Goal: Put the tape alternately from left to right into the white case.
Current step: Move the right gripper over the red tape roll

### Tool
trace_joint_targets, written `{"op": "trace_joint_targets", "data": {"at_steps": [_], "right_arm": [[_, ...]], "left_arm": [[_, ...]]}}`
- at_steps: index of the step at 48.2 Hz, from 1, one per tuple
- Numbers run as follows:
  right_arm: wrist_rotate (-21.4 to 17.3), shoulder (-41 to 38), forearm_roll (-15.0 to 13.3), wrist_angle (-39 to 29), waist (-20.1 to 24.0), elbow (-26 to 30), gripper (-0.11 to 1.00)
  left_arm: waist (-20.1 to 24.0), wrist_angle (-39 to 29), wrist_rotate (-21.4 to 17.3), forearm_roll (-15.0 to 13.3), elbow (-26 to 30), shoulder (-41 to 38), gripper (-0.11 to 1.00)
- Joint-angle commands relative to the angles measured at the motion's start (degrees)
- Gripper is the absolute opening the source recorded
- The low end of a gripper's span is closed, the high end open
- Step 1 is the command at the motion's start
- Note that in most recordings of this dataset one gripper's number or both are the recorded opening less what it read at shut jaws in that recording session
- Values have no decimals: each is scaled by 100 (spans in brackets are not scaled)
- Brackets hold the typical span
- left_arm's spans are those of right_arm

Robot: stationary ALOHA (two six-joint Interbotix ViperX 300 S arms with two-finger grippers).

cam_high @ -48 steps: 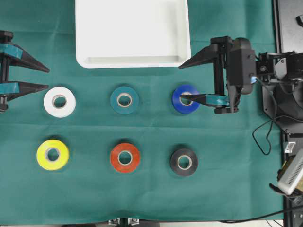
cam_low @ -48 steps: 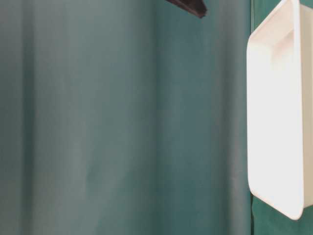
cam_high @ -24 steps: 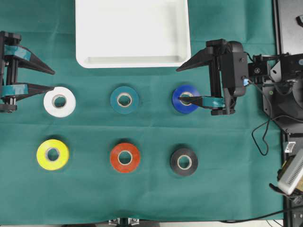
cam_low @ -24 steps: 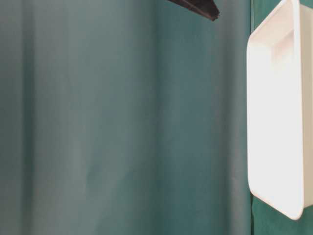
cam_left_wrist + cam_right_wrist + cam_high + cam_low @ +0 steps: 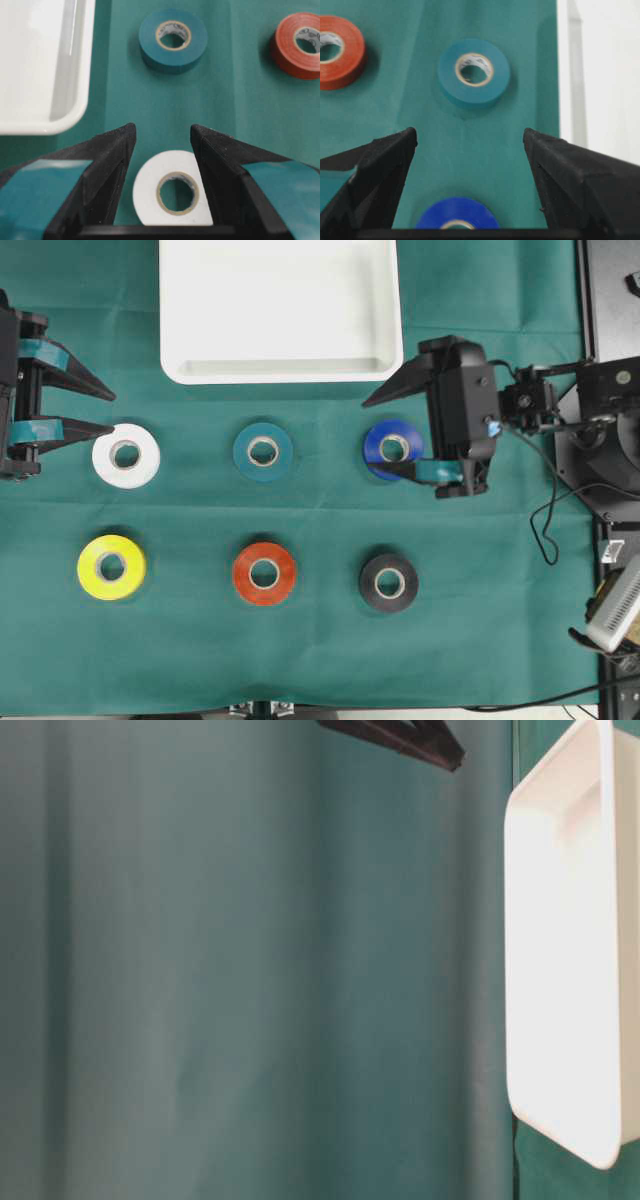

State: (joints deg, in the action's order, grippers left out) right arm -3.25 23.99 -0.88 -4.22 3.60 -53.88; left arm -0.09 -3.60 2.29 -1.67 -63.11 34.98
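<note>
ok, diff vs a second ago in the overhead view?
The right gripper slid left, its open jaws now straddling the blue roll. The left gripper moved right toward the white roll, also open. Nothing was gripped or released. All six rolls and the white case, which holds no roll, stayed put.

**Both arms extended inward, both grippers open and holding nothing**

Left arm: only the black two-fingered left gripper (image 5: 92, 408) with teal strips on its fingers is in the overhead view, entering from the left edge and pointing right. Its jaws stand spread, nothing between the fingertips. The wrist view confirms the gap between the fingers.

Right arm: the black right arm reaches in from the right edge, wrist level, its black two-fingered right gripper (image 5: 374, 437) pointing left. Jaws spread wide; nothing gripped.
</note>
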Motion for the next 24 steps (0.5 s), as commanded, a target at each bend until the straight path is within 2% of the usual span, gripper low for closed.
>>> {"op": "trace_joint_targets", "data": {"at_steps": [1, 15, 24], "right_arm": [[-35, -158, -9, -35, 202, 299, 93], [-193, -940, 0, -554, 694, 1037, 93], [-229, -1415, 0, -914, 782, 1433, 92]], "left_arm": [[-18, -26, 70, -18, 132, 9, 100], [-97, -202, 211, -18, 141, -26, 100], [-97, -229, 211, -18, 176, -272, 100]]}}
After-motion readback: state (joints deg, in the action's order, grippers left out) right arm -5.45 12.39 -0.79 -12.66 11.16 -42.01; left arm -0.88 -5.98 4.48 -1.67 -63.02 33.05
